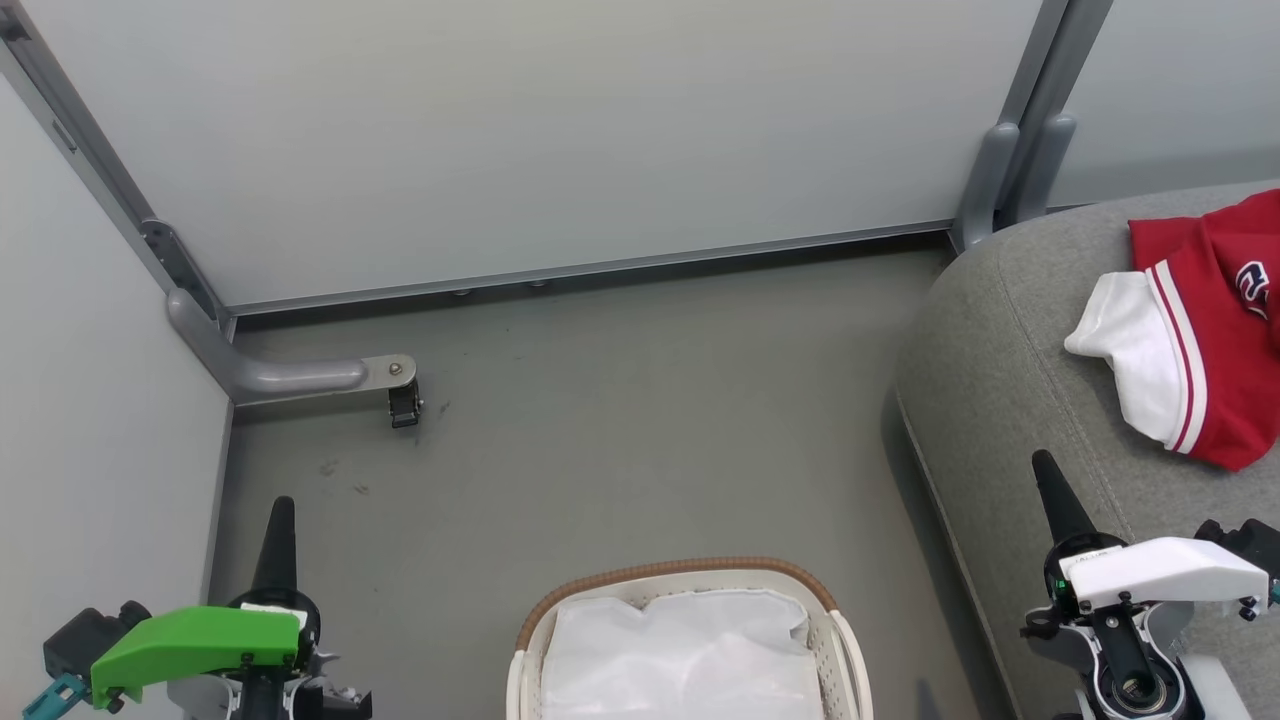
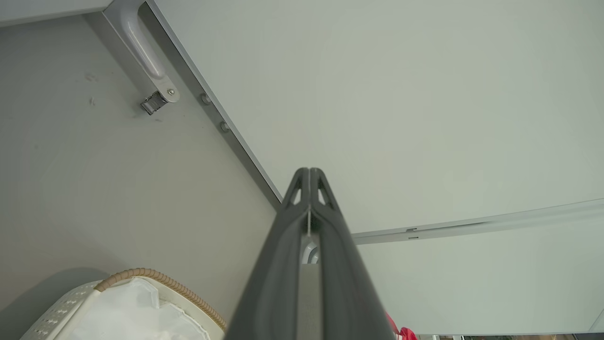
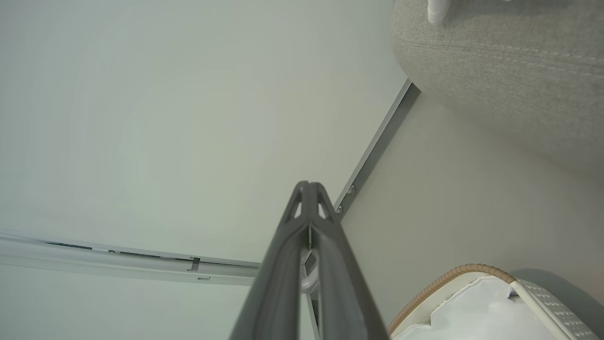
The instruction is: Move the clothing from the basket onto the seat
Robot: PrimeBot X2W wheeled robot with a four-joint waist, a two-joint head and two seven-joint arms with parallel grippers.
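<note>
The left end effector (image 1: 279, 530) at 8 o'clock and right end effector (image 1: 1050, 490) at 4 o'clock point up, clenched on nothing. The clothing (image 1: 1215, 330) lies on the seat (image 1: 1000, 380) at 3 o'clock, basket (image 1: 690, 573) at 6.
</note>
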